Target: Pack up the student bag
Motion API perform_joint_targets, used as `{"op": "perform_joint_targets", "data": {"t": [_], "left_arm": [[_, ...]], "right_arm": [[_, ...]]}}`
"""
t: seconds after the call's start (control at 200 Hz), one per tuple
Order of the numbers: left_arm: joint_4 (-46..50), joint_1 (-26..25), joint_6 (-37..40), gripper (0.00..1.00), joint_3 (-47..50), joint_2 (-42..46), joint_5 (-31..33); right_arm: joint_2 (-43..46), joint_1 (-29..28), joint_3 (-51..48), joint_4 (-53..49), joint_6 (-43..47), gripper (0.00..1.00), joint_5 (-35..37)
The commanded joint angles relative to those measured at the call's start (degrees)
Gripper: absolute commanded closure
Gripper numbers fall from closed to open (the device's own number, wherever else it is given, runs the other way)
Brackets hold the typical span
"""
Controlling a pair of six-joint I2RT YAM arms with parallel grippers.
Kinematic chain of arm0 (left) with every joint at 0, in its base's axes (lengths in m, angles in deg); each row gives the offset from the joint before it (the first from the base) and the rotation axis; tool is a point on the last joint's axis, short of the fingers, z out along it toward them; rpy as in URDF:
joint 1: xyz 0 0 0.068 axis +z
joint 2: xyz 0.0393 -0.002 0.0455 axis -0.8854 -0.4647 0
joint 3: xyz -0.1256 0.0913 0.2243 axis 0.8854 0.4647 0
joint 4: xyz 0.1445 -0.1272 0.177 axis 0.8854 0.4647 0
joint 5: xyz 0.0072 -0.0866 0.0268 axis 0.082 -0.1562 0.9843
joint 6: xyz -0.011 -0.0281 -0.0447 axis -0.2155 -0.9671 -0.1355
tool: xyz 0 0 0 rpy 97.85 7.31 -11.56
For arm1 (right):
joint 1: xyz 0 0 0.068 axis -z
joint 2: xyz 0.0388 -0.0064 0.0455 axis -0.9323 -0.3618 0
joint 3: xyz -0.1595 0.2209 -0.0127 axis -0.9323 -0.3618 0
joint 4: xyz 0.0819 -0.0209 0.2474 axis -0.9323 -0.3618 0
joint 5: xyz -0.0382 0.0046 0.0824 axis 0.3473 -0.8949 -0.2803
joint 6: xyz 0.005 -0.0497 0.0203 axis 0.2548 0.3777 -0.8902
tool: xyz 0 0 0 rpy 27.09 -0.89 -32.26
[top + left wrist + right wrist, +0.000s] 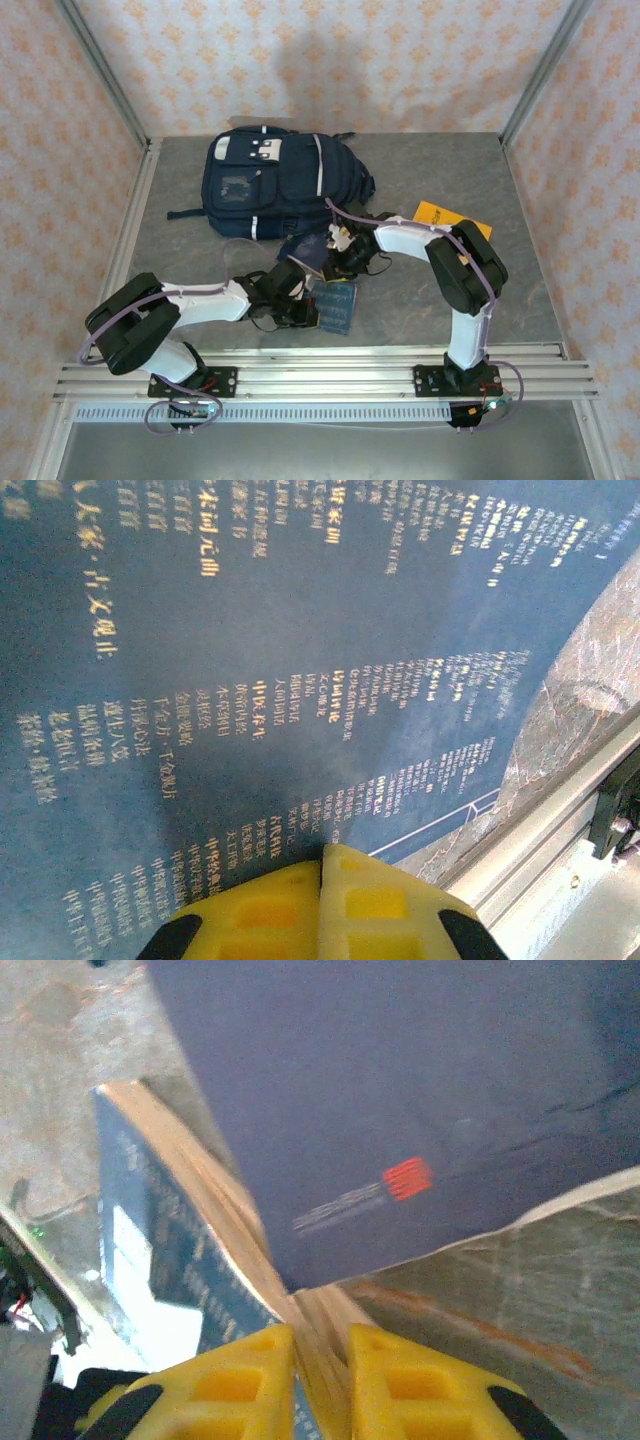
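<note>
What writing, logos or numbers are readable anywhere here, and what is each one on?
"古文观止", as far as it can be read: gold characters on the blue book cover.
"宋词元曲", less surely: same cover.
Other Chinese columns there: too small or blurred to read.
Red stamp and the grey line beside it, on the dark blue cover: unreadable.
Backpack: nothing legible.
</note>
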Motion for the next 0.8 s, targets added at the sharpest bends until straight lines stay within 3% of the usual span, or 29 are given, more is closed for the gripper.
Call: {"op": "perform_joint_targets", "data": {"t": [0.0,0.12,0.285,0.44,0.55,0.795], "left_arm": [[4.2,0.6,1.4,1.00,2.1,-1.1,8.3],[4.1,1.1,1.6,1.00,2.3,-1.1,8.7],[3.4,1.9,1.4,1.00,3.0,-1.1,9.2],[3.0,2.3,1.5,1.00,3.6,-1.2,9.2],[2.8,2.6,1.6,1.00,3.9,-1.1,9.2],[6.9,3.7,1.4,1.00,4.4,5.2,9.6]], "right_arm": [[2.6,-3.0,-1.6,-3.2,0.0,0.87,-7.7],[3.3,-3.0,-1.8,-2.9,-0.1,0.88,-10.3],[2.5,-3.2,-3.8,-2.1,-0.9,0.70,-12.2],[0.6,-3.2,-6.5,0.1,-1.3,0.64,-10.9],[-1.2,-3.2,-5.2,-1.1,-0.6,0.67,-9.6],[2.4,-2.2,-5.1,-1.9,0.4,0.88,-3.6]]}}
